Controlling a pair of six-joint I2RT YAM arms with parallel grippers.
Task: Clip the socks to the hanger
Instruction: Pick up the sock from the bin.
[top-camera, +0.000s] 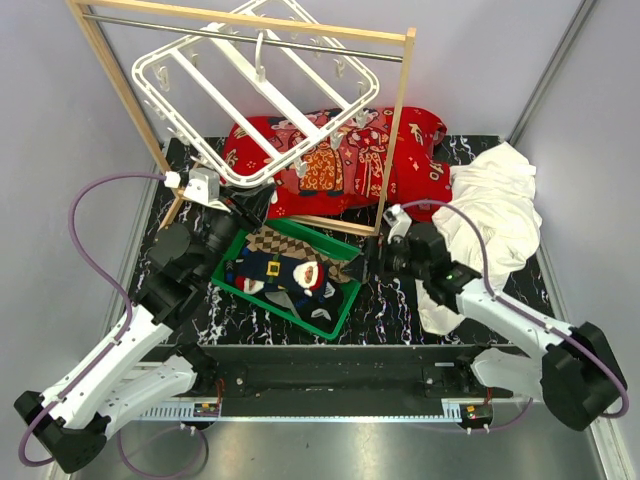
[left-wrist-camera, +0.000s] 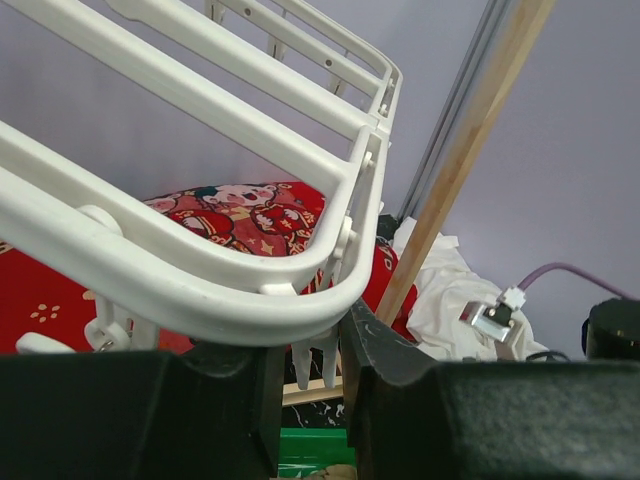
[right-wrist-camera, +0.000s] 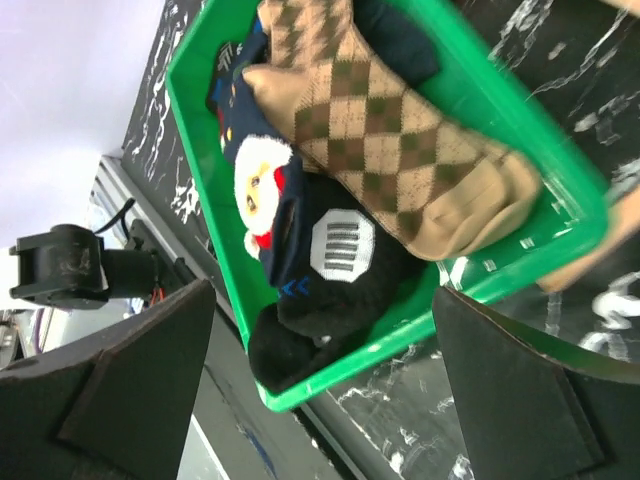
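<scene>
left gripper (left-wrist-camera: 310, 345) narrowed about a clip (left-wrist-camera: 315, 368) of the hanger (left-wrist-camera: 200, 290), grip unclear | right gripper (right-wrist-camera: 322, 300) spread wide above green tray (right-wrist-camera: 530, 125) | argyle sock (right-wrist-camera: 390, 140) best pinched singly, at its edge

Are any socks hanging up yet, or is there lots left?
Nothing is done: no sock hangs on the hanger; the socks lie in the green tray. In hand: the left gripper seems to pinch a clip, and the right gripper hovers open above them. Every sock remains.
</scene>
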